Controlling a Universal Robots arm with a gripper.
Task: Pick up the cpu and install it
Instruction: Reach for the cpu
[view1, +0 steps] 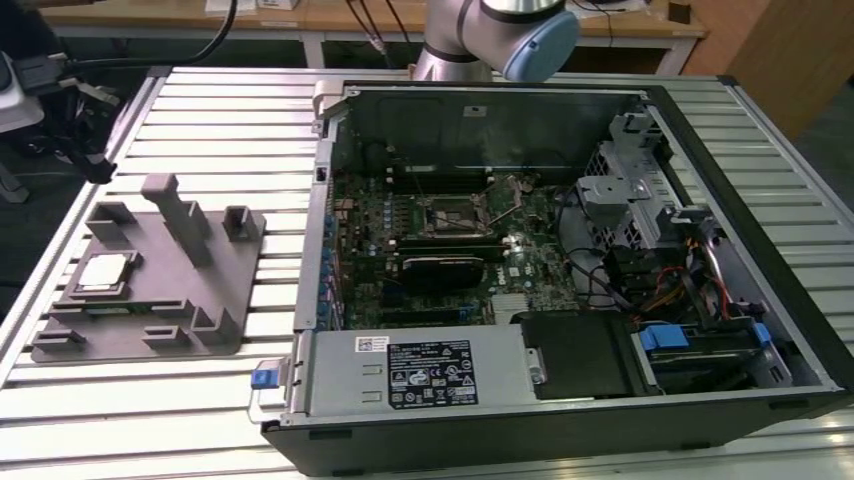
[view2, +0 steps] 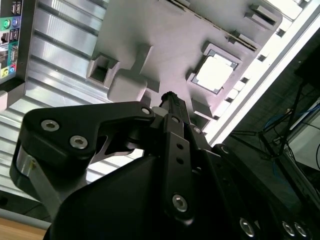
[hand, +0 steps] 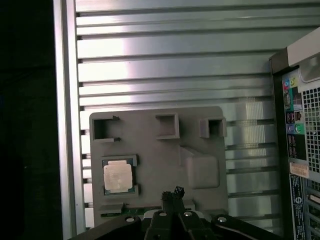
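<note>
— What does the arm (view1: 451, 45) look like?
— A silver-grey tube, with a rounded pale blue cap (view1: 541, 45) on its joint.
— And the gripper (hand: 172, 192)?
— Matt black in both wrist views, built of angular links (view2: 95, 130) around a narrow middle bar. Round silver screws (view2: 50, 125) sit in the links, and a grey metal band (view2: 30, 170) edges the body.

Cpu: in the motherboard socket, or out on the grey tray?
Out: the cpu lies flat in a recess of the grey tray, outside the computer case.
</note>
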